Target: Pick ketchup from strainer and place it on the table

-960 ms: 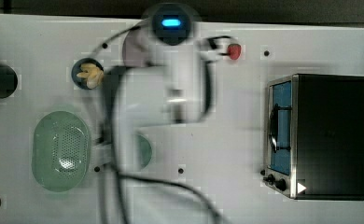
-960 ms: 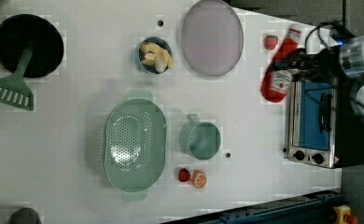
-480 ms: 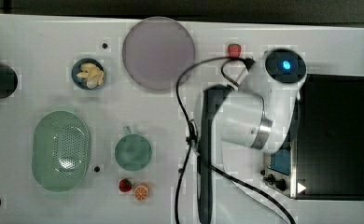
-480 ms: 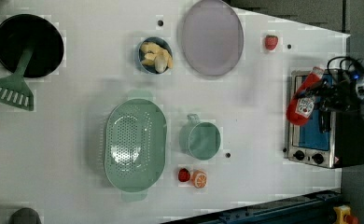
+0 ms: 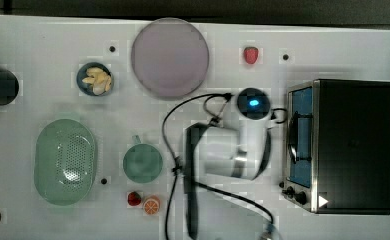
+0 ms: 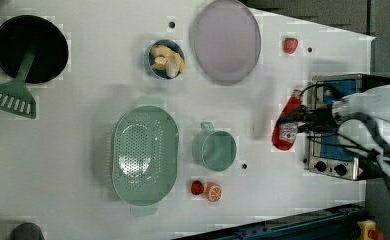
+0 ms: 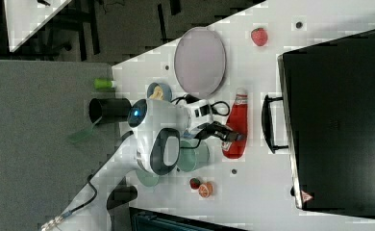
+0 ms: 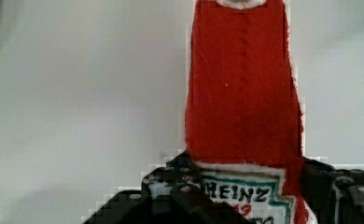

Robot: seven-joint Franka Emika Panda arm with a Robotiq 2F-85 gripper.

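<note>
Although the arm's white body hides the bottle in the top view, the strainer [image 5: 65,161] lies empty at the top view's left, well apart from the arm, beside one teal cup [image 5: 142,162]. One lilac plate [image 5: 170,57], one bowl of pale pieces [image 5: 94,79], one strawberry [image 5: 251,54] and one toaster oven [image 5: 340,145] also stand on the table [image 5: 43,45].

Left view: the ketchup [image 6: 285,127] hangs in the hand [image 6: 303,120] just beside the oven's front, its cap toward the plate; the strainer [image 6: 144,155] is empty, so the pick appears done and the placing remains. Two small fruit pieces [image 6: 206,189] lie near the cup; one black pan [image 6: 30,48] and one green spatula [image 6: 10,95] sit at the left view's left.

Right view: the hand [image 7: 226,134] is clamped across the bottle's labelled lower body, probably because that wider part gives the firmer hold. The bottle [image 7: 235,126] lies lengthwise over bare table between cup and oven handle; it is held clear of the surface.

Wrist view: the fingers [image 8: 180,196] flank the label, red body [image 8: 243,88] stretching away over white table.
</note>
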